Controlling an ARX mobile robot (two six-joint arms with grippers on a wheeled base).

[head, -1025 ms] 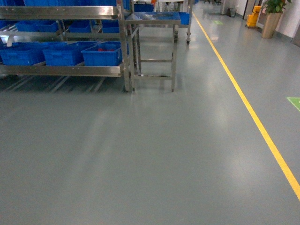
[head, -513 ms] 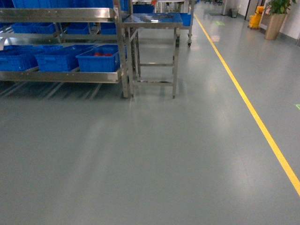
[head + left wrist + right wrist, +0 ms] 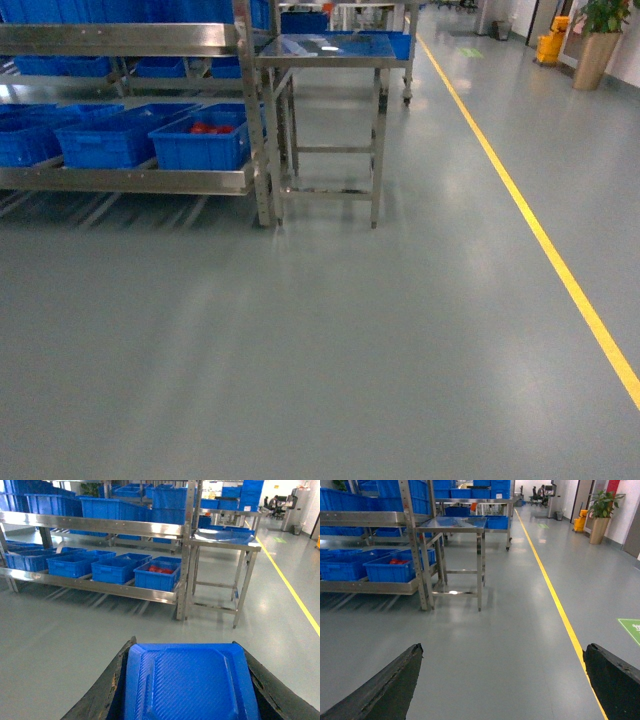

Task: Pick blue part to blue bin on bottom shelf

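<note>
A blue part [image 3: 192, 682], a flat ribbed plastic piece, is clamped between the fingers of the left gripper [image 3: 187, 690]. The right gripper [image 3: 502, 680] is spread wide and holds nothing. Blue bins [image 3: 114, 569] are lined along the front edge of the bottom shelf [image 3: 95, 584], beside a steel table [image 3: 330, 60].

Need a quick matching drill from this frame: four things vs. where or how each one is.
Things:
1. blue part
2. right gripper
3. bin with red contents
4. yellow line

States:
a. on the rack's bottom shelf, nearest the steel table
b. open, empty
c. painted on the floor, right side of the head view
d. held between the left gripper's fingers

Pairs: 1-d, 2-b, 3-a, 4-c
</note>
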